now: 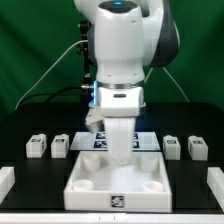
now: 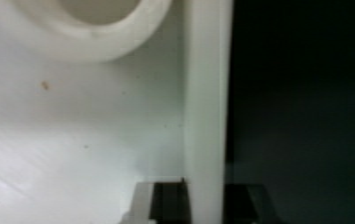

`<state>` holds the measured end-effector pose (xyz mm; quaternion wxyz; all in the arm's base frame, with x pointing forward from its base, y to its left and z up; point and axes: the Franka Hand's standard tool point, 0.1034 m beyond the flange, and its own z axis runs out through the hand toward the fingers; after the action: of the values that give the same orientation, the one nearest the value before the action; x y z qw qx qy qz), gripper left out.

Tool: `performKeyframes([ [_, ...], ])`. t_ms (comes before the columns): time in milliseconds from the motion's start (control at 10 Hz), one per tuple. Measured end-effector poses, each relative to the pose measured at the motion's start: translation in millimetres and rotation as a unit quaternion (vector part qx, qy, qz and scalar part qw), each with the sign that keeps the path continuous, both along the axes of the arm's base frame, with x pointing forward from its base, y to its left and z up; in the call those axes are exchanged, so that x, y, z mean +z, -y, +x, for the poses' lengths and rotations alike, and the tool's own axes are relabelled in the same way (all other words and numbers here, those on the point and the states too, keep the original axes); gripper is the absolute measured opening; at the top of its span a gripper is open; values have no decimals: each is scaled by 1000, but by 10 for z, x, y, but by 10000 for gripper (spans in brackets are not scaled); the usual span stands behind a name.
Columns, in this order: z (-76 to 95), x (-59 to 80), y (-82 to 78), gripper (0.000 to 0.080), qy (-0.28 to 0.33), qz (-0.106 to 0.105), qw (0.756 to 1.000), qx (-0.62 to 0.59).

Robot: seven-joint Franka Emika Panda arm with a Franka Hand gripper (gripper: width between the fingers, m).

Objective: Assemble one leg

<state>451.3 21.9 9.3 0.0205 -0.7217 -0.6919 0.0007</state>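
Four small white legs with tags stand in a row on the black table: two at the exterior view's left [image 1: 37,146] [image 1: 60,144] and two at its right [image 1: 171,146] [image 1: 196,148]. My gripper [image 1: 120,152] points straight down at the back rim of the large white square tray piece [image 1: 90,186], away from every leg. In the wrist view the gripper [image 2: 206,206] has one dark finger [image 2: 165,206] on each side of the tray's raised rim [image 2: 206,110], closed against it. A round socket [image 2: 103,18] shows in the tray's corner.
The marker board [image 1: 147,138] lies flat behind the tray, partly hidden by the arm. White parts stick in at the lower left [image 1: 5,182] and lower right [image 1: 214,186] edges of the exterior view. A green wall stands behind.
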Motion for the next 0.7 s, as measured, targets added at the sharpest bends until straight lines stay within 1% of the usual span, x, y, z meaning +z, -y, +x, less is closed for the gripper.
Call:
performKeyframes([
  [100, 96, -8, -185, 63, 5, 6, 1000, -5],
  [300, 295, -8, -412, 62, 15, 15, 1000, -17],
  [400, 374, -3, -478, 62, 19, 19, 1000, -16],
  [500, 419, -9, -503, 62, 18, 20, 1000, -13],
  [700, 439, -10, -500, 62, 19, 21, 1000, 2],
])
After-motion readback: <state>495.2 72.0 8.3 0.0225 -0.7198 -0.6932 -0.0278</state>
